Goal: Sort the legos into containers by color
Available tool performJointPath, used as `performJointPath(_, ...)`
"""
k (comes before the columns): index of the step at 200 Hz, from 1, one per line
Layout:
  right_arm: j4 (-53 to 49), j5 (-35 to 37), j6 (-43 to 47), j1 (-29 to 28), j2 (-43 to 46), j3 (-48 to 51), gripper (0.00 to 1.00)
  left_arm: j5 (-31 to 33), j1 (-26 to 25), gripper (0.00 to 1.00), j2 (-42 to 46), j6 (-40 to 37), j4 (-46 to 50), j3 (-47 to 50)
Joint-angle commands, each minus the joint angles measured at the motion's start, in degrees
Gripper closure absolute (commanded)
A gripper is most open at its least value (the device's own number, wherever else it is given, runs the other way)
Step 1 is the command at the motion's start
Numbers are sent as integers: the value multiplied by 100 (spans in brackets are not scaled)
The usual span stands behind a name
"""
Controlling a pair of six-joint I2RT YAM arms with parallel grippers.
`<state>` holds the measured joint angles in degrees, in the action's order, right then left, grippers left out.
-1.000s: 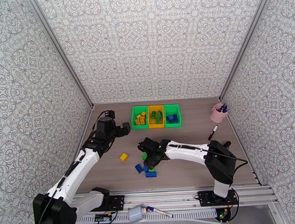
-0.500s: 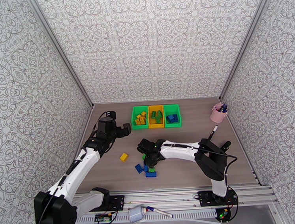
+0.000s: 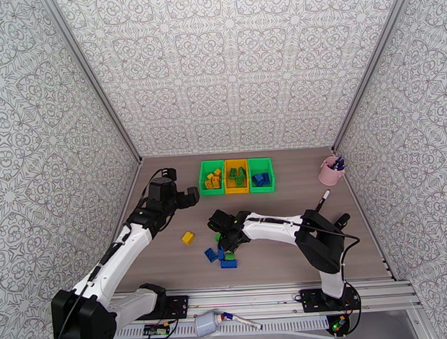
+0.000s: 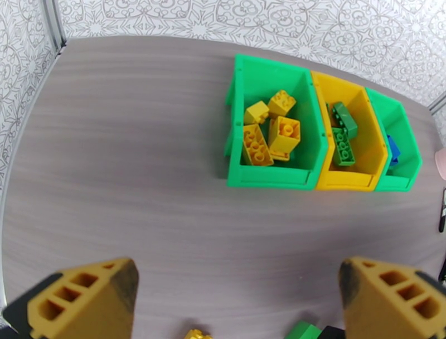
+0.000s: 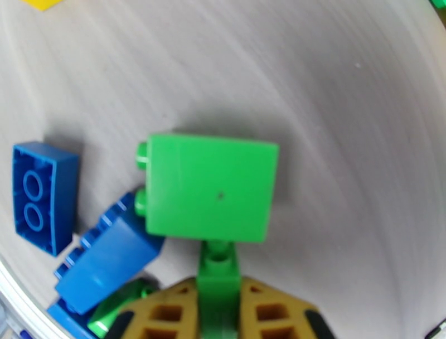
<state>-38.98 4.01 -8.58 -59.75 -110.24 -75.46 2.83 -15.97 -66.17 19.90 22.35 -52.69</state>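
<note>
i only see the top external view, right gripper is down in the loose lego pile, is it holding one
observer: Yes. The right wrist view shows the right gripper shut on a narrow green lego.
operator: anything crowding it
observer: A bigger green brick lies on its side just beyond the held piece, with its studs pointing left in that view. I cannot tell whether the two touch.
operator: left gripper empty?
observer: The left wrist view shows the left gripper open wide and holding nothing.
</note>
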Motion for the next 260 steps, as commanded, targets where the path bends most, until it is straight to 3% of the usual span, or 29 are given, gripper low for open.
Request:
performJointPath(1, 256, 167, -176, -20, 306, 211, 81, -4, -85, 1, 170, -213, 50, 37)
performJointPath(51, 740, 605, -407, -21, 896, 528, 82, 95, -236, 1, 463, -453, -206, 307)
performJointPath(138, 2035, 1749, -627, 255, 2038, 1137, 84, -356, -618, 0, 968, -821, -856, 821)
performJointPath(196, 2905, 1215, -991, 1224, 2102, 1064, 85, -356, -1322, 1, 1209, -1548, -1564, 1317)
performJointPath(260, 3000, 716, -534, 2023, 873, 0, 86, -564, -1859, 0, 1074, -1518, -1691, 1491)
